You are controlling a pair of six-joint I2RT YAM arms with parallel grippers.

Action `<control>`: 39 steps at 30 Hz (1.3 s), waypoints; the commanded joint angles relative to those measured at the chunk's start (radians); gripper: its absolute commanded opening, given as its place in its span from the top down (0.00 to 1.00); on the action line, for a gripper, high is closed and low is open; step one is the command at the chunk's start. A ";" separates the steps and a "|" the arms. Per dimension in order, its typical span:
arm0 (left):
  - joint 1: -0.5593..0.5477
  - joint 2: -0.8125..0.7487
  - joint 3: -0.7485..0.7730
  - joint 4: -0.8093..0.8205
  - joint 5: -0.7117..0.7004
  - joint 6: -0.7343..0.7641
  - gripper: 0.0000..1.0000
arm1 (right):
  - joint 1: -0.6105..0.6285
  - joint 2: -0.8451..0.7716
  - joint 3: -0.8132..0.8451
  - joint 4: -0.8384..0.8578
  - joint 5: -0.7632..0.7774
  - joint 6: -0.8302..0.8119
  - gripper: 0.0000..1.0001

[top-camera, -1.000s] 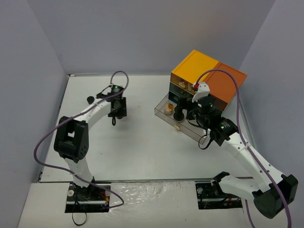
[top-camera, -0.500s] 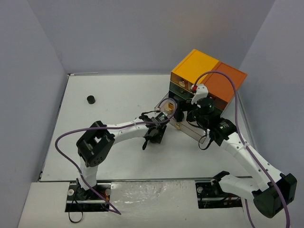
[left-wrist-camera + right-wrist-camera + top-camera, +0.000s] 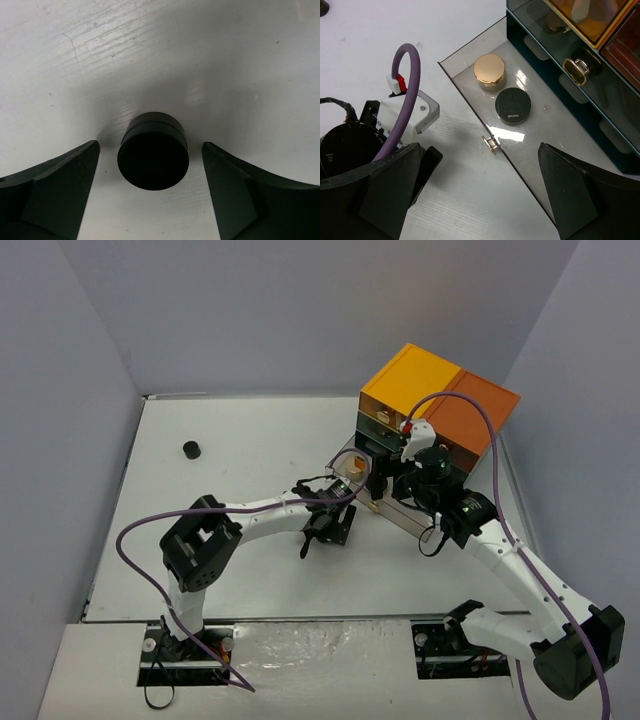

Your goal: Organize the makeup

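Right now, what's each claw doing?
Left claw: open around the black jar, not gripping it.
Right claw: open, holding nothing.

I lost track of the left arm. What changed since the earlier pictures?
The left end effector swung from the table's far left across to the front of the open drawer, then opened, letting go of a round black jar that now stands on the table between its fingers. The right end effector stayed open over the drawer; the other black jar at far left did not move.
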 commanded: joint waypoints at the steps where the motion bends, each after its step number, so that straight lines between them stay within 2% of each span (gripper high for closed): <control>1: -0.010 -0.123 0.022 -0.018 -0.046 -0.009 0.11 | 0.010 0.018 0.020 0.043 -0.069 -0.024 0.00; 7: 0.070 -0.263 -0.002 -0.040 -0.079 -0.006 0.07 | 0.092 0.069 0.033 0.042 -0.065 -0.047 0.00; 15: 0.370 -0.496 -0.134 -0.070 -0.090 0.052 0.03 | 0.287 0.242 0.051 0.066 -0.048 -0.062 0.00; 24: 0.645 -0.765 -0.298 -0.103 -0.099 0.161 0.03 | 0.391 0.467 0.041 0.171 -0.024 -0.014 0.01; 27: 0.700 -0.886 -0.334 -0.109 -0.100 0.185 0.03 | 0.396 0.525 0.033 0.204 0.042 -0.003 0.03; 31: 0.716 -0.980 -0.364 -0.115 -0.131 0.227 0.03 | 0.396 0.587 0.037 0.233 0.071 0.000 0.08; 39: 0.717 -1.041 -0.411 -0.113 -0.175 0.246 0.03 | 0.395 0.674 0.042 0.271 0.099 0.007 0.23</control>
